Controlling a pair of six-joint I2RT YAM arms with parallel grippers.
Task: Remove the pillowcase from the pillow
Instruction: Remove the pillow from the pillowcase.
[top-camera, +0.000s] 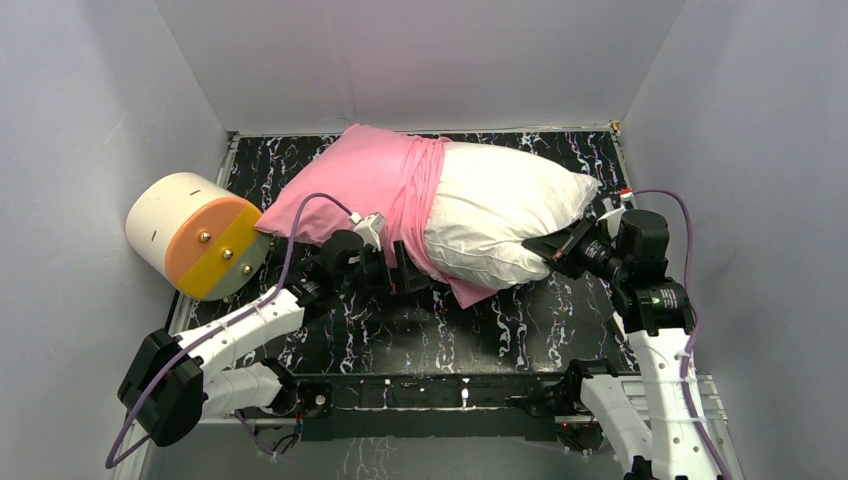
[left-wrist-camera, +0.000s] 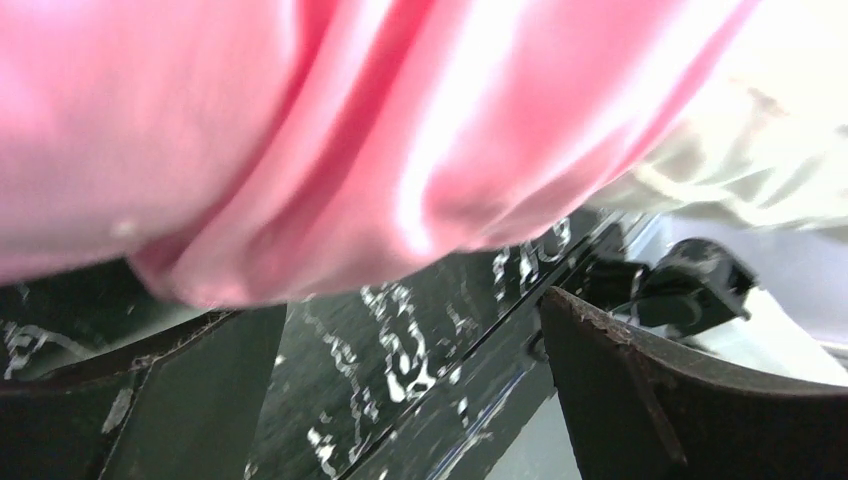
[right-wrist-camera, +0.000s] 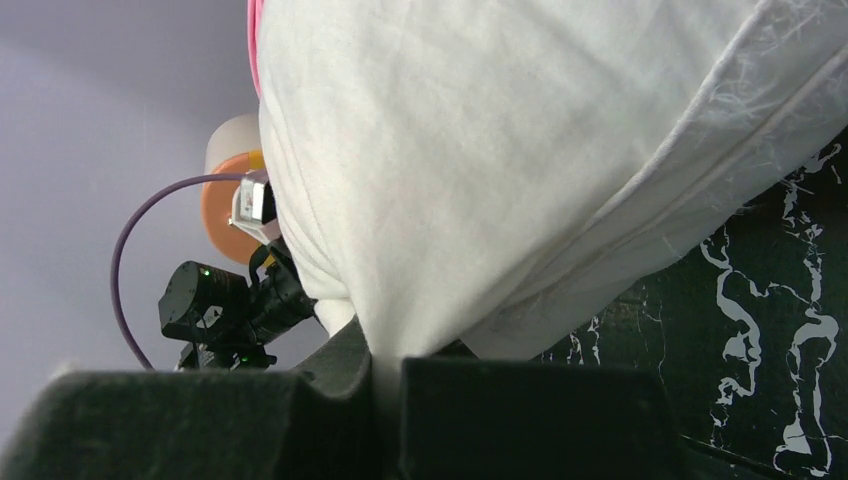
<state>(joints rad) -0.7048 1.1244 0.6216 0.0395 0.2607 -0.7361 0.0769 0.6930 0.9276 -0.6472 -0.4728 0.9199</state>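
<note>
Nearest our bases, over the marbled black table (top-camera: 430, 335), our left gripper (top-camera: 405, 272) holds its jaws wide apart at the near edge of the pillowcase (top-camera: 350, 180), gripping nothing. Toward four o'clock, our right gripper (right-wrist-camera: 385, 365) is pinched tight on a fold of the pillow (top-camera: 505, 210). Farther back, the pillow lies bare on its three o'clock half, with pink fabric bunched over the nine o'clock half. A cream-and-orange cylinder (top-camera: 195, 235) sits at nine o'clock.

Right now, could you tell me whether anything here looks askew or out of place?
The pillowcase sits bunched in folds midway along the pillow, leaving its white right half bare. A cream-and-orange cylinder lies on its side, far left.
</note>
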